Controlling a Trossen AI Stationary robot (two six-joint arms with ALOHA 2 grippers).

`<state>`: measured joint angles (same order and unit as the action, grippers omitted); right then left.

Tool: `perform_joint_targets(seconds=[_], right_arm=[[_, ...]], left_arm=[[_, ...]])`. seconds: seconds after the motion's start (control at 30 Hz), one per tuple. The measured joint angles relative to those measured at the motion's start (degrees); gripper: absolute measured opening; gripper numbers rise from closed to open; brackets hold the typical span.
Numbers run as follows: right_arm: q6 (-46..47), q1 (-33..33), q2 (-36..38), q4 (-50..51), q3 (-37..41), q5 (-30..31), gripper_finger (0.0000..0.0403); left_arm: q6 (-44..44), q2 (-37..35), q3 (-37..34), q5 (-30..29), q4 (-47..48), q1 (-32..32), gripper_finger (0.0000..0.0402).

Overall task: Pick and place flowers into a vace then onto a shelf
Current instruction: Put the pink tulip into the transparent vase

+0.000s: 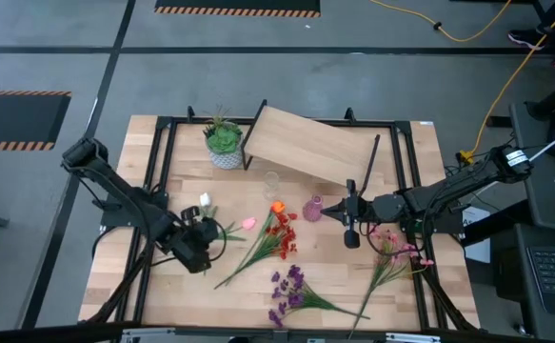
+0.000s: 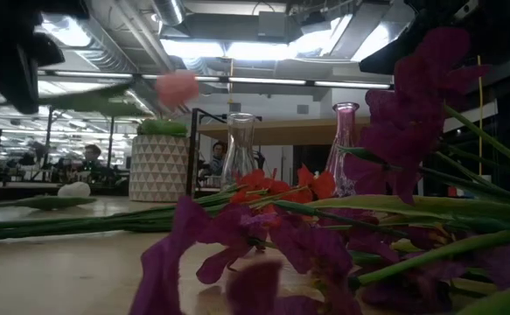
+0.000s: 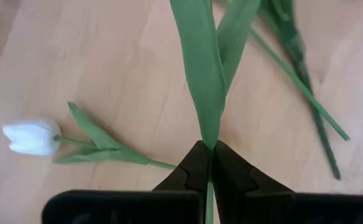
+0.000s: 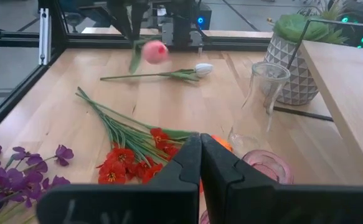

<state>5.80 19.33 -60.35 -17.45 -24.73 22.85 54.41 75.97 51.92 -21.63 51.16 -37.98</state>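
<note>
My left gripper (image 1: 204,240) is over the table's left half, shut on a single pink flower (image 1: 249,223). Its bloom (image 2: 178,87) is up in the air and also shows far off in the right wrist view (image 4: 155,51). A white flower (image 3: 30,137) lies flat on the table beside it. My right gripper (image 4: 200,152) is shut and holds nothing; it hovers by the small pink vase (image 1: 312,208). A clear vase (image 1: 271,181) stands behind that. An orange bloom (image 1: 277,207), a red-orange bunch (image 1: 282,238), purple sprays (image 1: 291,286) and a pink cluster (image 1: 396,250) lie on the table. My left gripper pinches the pink flower's green stem where its long leaves begin (image 3: 208,144), between the two fingertips (image 3: 193,163). The leaves and stem run straight on ahead of the fingers. The flower is lifted clear of the table, its bloom end away from the gripper.
The light wooden shelf (image 1: 310,143) stands at the table's far side, turned at an angle. A green plant in a white patterned pot (image 1: 224,143) is at its left end. A black frame (image 1: 168,124) runs around the tabletop. People sit in the room beyond the table.
</note>
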Motion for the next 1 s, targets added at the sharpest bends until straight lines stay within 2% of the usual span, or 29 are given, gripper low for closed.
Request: perform_joint_targets(seconds=[0.17,0.3,0.53,0.73,1.0], right_arm=[[0.02,0.04,-1.02,-0.20,0.00,-0.04,0.0007],[-0.01,0.04,-1.84,-0.99,0.00,-0.06,0.0007],[-0.31,0.04,-2.25,-2.35,0.00,-0.17,0.0007],[-0.35,0.04,-2.24,-2.52,0.00,-0.47,0.0007],[-1.60,0.04,-2.24,-2.52,0.00,-0.52,0.0007]], left_arm=[[-1.62,-2.35,0.00,-4.88,-0.15,-2.25,0.0004],[-2.50,-3.05,-0.02,-5.06,-1.03,-2.52,0.0004],[-15.70,-4.09,-6.69,-1.43,-17.75,-0.15,0.0004],[-18.00,-12.29,-11.94,-2.76,-20.69,2.07,0.0004],[-30.19,-25.54,-18.78,-2.78,-30.02,6.01,0.0004]])
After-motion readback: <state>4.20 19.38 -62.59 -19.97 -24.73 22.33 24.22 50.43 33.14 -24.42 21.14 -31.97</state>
